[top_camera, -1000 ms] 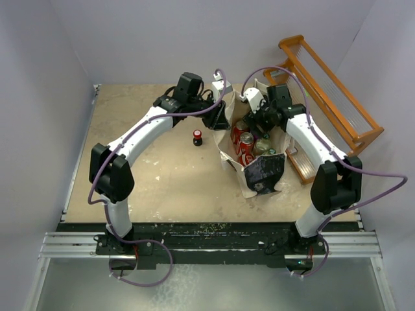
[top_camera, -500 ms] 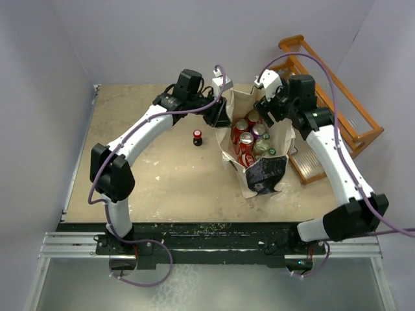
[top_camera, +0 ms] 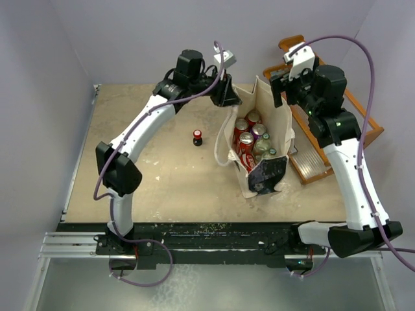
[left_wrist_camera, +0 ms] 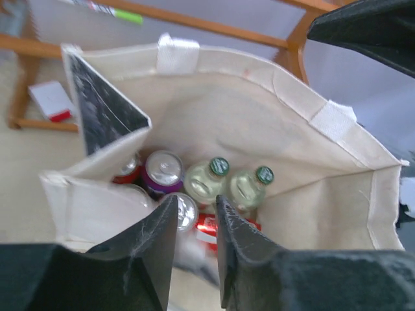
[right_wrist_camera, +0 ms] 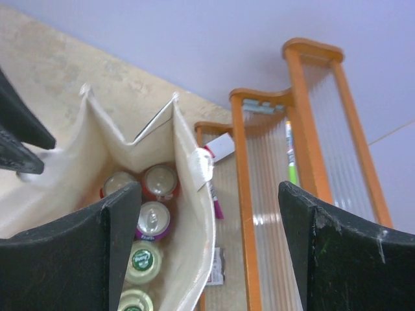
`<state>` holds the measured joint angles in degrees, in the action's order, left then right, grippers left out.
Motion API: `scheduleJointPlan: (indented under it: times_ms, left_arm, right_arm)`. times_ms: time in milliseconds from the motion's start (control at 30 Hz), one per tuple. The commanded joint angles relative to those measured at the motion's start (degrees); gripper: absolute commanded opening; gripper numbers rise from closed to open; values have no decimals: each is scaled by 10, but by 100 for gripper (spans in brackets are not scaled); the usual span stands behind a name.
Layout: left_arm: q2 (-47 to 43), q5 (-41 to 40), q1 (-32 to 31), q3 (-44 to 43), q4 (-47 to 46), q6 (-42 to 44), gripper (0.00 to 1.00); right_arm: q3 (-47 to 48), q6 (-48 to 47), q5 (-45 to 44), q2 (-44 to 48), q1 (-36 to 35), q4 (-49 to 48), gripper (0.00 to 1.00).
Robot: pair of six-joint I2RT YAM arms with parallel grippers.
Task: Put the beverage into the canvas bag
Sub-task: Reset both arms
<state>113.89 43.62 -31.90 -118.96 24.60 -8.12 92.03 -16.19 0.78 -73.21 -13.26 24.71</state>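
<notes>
On the table (top_camera: pixel 149 188), ahead of the 2 arm bases, the canvas bag (top_camera: pixel 277 120) stands upright with its mouth open and its black end panel (top_camera: pixel 264 173) facing the near edge. The small bottle (top_camera: pixel 197 137), dark with a red cap, stands upright on the table just left of the bag, apart from it. Inside the bag are several cans (top_camera: pixel 245 139) and 2 green-capped bottles (left_wrist_camera: pixel 219 166). The left gripper (top_camera: pixel 227 97) is open to a narrow gap at the bag's left rim, holding nothing. The right gripper (right_wrist_camera: pixel 209 188) hangs above the bag's far right side, jaws wide and empty. The orange wooden rack (top_camera: pixel 337 97) lies beyond, far right.
</notes>
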Motion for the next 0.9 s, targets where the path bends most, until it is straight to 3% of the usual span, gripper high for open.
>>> scheduleJointPlan:
  times_ms: [0,100,300,467,667,867]
  left_arm:
    - [-31,-68,9,-69,-11,57,38]
    - [-70,-153,20,-72,14,101,48]
    - [-169,-308,86,-14,33,115,68]
    - [-231,-352,171,31,56,87,99]
    - [-259,-391,179,29,173,216,99]
    - [-343,-438,186,121,194,244,99]
  right_arm:
    - [57,65,-73,11,4,-53,89]
    - [103,94,-132,-5,7,-40,99]
    - [225,126,-199,-69,16,64,100]
    - [242,107,-158,-62,20,120,100]
    - [232,74,-225,-60,24,159,100]
    - [125,30,-184,44,41,71,100]
